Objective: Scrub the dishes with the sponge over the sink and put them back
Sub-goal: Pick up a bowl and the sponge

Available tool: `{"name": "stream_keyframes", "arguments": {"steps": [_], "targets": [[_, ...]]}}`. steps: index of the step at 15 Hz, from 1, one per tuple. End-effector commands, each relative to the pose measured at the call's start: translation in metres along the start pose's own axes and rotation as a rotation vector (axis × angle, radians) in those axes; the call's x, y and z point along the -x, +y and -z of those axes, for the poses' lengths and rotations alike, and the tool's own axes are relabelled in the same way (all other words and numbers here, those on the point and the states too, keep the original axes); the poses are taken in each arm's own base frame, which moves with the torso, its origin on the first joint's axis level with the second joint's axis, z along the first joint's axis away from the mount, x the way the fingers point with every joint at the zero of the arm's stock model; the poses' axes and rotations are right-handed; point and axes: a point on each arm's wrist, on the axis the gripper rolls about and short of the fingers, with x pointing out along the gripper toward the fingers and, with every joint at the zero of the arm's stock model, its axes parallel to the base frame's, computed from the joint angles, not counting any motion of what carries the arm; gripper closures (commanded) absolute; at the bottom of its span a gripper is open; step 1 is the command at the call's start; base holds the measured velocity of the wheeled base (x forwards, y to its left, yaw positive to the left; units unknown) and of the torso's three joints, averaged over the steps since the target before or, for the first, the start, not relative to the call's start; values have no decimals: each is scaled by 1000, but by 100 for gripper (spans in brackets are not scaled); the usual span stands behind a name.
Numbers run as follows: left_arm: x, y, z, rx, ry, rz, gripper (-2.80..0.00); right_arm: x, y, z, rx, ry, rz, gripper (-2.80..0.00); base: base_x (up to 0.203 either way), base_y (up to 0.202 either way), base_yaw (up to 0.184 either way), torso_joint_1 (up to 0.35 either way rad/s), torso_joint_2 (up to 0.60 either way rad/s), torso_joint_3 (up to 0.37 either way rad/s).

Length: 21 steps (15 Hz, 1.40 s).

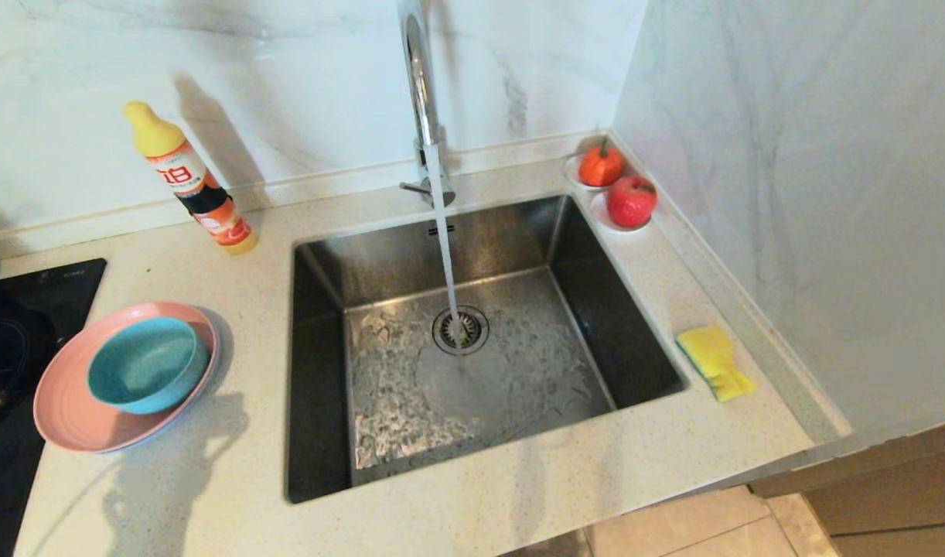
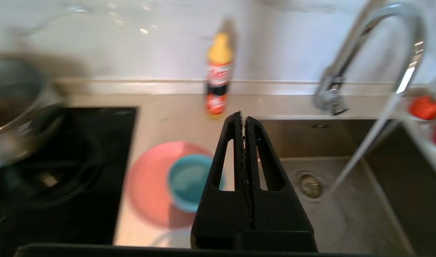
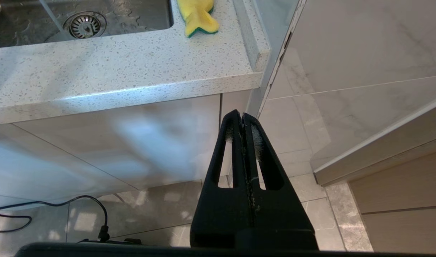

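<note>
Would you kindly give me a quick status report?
Left gripper shut, empty, above counter. Right gripper shut, parked low. Bowl on pink plate; sponge untouched. Tap running.

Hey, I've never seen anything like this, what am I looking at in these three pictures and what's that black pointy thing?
This is a two-armed robot at a kitchen counter. One picture looks down from its head; the other two come from cameras on its wrists. The black pointy shape is a gripper, seen from behind: the left gripper hangs above the counter, the right gripper sits low, in front of the cabinet. Both are shut and hold nothing. On the counter, left of the sink, a blue bowl sits in a pink plate. The tap is running. A yellow sponge lies right of the sink, a soap bottle and two red fruits stand by the wall.
</note>
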Motion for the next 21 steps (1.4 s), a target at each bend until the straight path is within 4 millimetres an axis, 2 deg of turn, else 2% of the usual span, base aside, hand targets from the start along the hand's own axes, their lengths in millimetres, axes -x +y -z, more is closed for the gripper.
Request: {"name": "stream_keyframes", "arguments": {"steps": [1,3,6,8,10,13,21], "targets": [[41,10,37,-4,-36,-25,0,0,0,0,0,0,-1,0,0,0,0,0,0,0],[53,14,84,-34,24,-48,0,0,0,0,0,0,-1,0,0,0,0,0,0,0],[66,19,142,-81,84,-56,0,0,0,0,0,0,-1,0,0,0,0,0,0,0],[63,20,177,-105,165,-53,0,0,0,0,0,0,-1,0,0,0,0,0,0,0],[61,21,203,-117,231,-22,0,0,0,0,0,0,-1,0,0,0,0,0,0,0],[60,18,217,-100,261,137,0,0,0,0,0,-1,-1,0,0,0,0,0,0,0],[60,18,215,-53,253,130,0,0,0,0,-1,0,5,0,0,0,0,0,0,0]]}}
